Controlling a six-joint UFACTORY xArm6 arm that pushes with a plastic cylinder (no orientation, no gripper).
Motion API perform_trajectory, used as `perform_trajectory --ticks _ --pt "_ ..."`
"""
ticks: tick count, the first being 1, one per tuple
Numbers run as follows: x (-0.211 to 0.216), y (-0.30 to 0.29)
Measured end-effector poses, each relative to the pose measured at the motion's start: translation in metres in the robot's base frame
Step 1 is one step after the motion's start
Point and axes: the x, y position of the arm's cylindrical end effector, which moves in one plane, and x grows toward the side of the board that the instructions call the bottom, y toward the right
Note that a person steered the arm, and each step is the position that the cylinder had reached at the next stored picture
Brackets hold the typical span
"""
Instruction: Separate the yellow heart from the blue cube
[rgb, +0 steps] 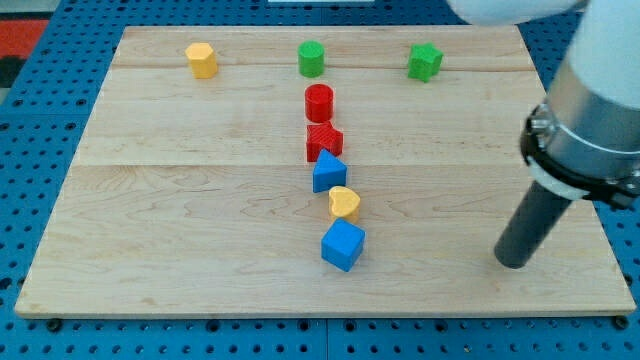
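Note:
The yellow heart lies near the board's middle, just above the blue cube and touching or nearly touching it. A blue triangular block sits right above the heart. My tip rests on the board at the view's lower right, far to the right of the blue cube and the heart, touching no block.
A red star-shaped block and a red cylinder continue the column upward. Along the top edge stand a yellow hexagonal block, a green cylinder and a green star-shaped block. The wooden board sits on blue pegboard.

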Motion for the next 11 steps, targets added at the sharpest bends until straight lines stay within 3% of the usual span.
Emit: perform_trajectory --ticks 5,6,8,11 --pt "-0.043 -0.011" --pt "-0.034 -0.085" --pt "-0.038 -0.168" --pt "-0.048 -0.182"
